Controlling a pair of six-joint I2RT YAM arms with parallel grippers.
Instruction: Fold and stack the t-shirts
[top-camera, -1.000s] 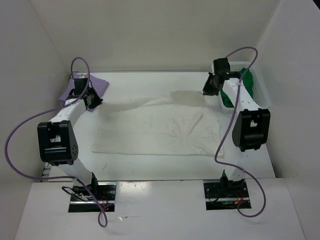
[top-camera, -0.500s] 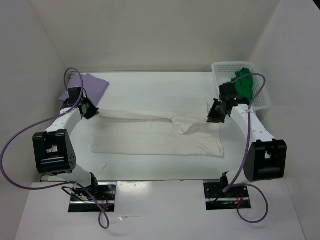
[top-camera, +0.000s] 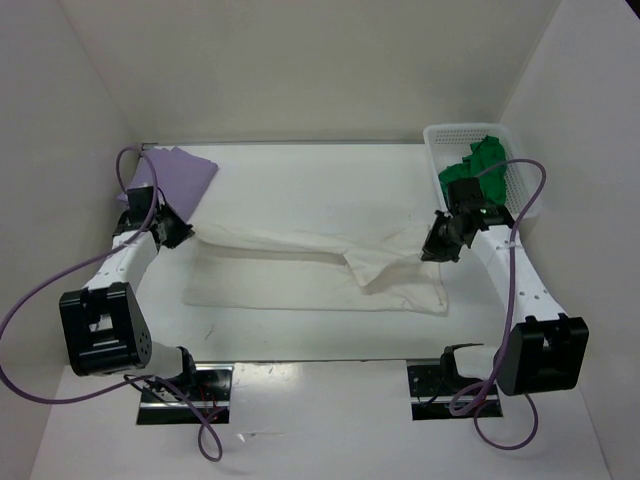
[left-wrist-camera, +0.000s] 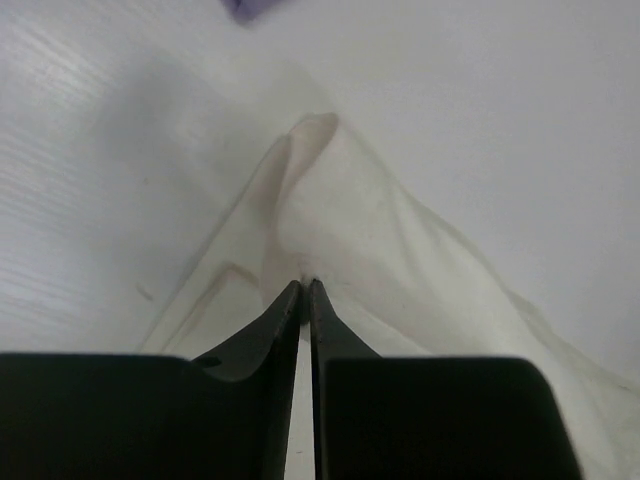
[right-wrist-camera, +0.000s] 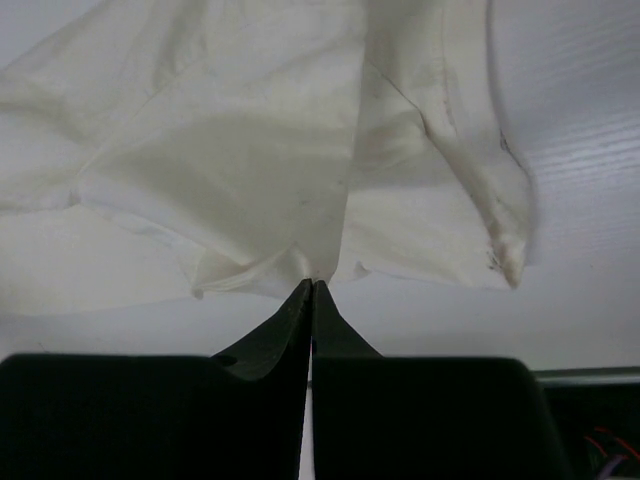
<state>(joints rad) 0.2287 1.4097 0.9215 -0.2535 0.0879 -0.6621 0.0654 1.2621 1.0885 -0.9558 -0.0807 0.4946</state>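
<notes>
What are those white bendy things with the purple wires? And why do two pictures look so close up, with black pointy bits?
Those are two robot arms, bolted at the near edge of a white table. The big picture comes from a camera above and behind them. The two close-ups come from small cameras on the wrists, so the black pointy bits are each arm's own fingers. The left gripper and the right gripper are both shut on the cream t-shirt, one pinching each end of its far edge. A purple t-shirt lies at the far left. A green t-shirt sits in a white basket at the far right.
</notes>
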